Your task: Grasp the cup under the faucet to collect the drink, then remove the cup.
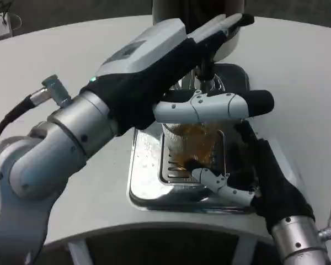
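Left hand, nearest, reaches up at the faucet; grip there unclear. Right hand wraps the cup, amber drink inside, above the drip tray. Risk: late shutoff overflows; jerky pull slops.

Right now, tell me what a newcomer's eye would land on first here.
The left robot hand dominates, stretched across the middle to the faucet. Beneath it, the right robot hand grips a clear cup with amber drink, held above the shiny drip tray at center.
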Robot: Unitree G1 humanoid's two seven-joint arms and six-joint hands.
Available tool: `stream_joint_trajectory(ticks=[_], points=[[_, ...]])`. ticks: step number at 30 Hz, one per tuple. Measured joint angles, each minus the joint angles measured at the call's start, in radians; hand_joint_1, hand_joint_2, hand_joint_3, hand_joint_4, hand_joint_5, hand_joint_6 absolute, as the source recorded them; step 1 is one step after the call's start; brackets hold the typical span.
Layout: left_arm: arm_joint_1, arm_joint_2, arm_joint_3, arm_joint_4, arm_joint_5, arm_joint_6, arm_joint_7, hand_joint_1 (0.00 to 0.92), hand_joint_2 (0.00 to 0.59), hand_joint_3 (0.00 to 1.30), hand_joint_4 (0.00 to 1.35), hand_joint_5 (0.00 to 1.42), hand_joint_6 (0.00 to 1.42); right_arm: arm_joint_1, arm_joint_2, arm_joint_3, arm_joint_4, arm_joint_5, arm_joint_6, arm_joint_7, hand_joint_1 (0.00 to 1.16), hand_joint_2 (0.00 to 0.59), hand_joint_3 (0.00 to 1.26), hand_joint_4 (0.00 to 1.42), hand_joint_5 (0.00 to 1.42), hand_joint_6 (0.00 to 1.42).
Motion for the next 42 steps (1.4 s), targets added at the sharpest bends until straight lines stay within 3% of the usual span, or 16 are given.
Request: stream_joint_trajectory(ticks=[10, 18, 32, 42], points=[[0.046, -0.047, 0.059, -0.020, -0.046, -0.053, 0.071, 0.000, 0.032, 0.10, 0.02, 0.09, 0.21, -0.009, 0.000, 0.001, 0.010, 0.005, 0.000, -0.004, 0.76, 0.229, 0.00, 0.00, 0.07, 0.06], [0.098, -0.045, 0.105, -0.094, -0.077, -0.047, 0.072, 0.000, 0.034, 0.11, 0.02, 0.10, 0.21, -0.010, 0.000, 0.001, 0.010, 0.008, 0.000, -0.008, 0.76, 0.229, 0.00, 0.01, 0.07, 0.06], [0.374, 0.040, 0.284, -0.293, -0.079, -0.030, 0.070, 0.000, 0.037, 0.06, 0.00, 0.04, 0.19, -0.010, -0.001, 0.001, 0.009, 0.017, 0.000, -0.008, 0.75, 0.236, 0.00, 0.01, 0.07, 0.06], [0.530, 0.075, 0.392, -0.347, -0.026, -0.011, 0.077, 0.000, 0.031, 0.04, 0.00, 0.01, 0.16, -0.009, -0.003, 0.008, 0.005, 0.022, 0.000, -0.006, 0.75, 0.238, 0.00, 0.01, 0.07, 0.06]])
